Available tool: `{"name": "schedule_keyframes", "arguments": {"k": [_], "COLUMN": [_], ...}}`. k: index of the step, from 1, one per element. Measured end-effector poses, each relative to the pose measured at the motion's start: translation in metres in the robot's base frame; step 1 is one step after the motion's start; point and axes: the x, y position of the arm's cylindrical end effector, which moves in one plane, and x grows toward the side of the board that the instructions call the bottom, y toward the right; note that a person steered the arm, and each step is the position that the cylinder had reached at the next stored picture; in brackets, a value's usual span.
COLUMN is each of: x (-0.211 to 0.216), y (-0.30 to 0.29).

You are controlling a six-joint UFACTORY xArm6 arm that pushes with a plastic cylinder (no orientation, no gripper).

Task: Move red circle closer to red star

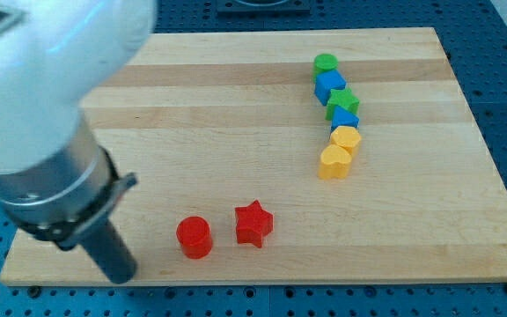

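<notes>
The red circle [194, 237] sits near the board's bottom edge, left of centre. The red star [253, 224] lies just to its right, a small gap apart. My arm fills the view's left side. The dark rod comes down at the bottom left, and my tip [121, 276] rests on the board left of the red circle, apart from it.
A chain of blocks runs down the view's upper right: green circle [325, 62], blue cube [329, 85], green star [342, 101], blue triangle [344, 118], yellow hexagon [347, 138], yellow heart [334, 162]. The wooden board [236, 132] lies on a blue perforated table.
</notes>
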Motion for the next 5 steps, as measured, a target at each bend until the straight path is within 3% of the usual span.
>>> {"name": "schedule_keyframes", "arguments": {"k": [5], "x": [-0.027], "y": [0.062]}}
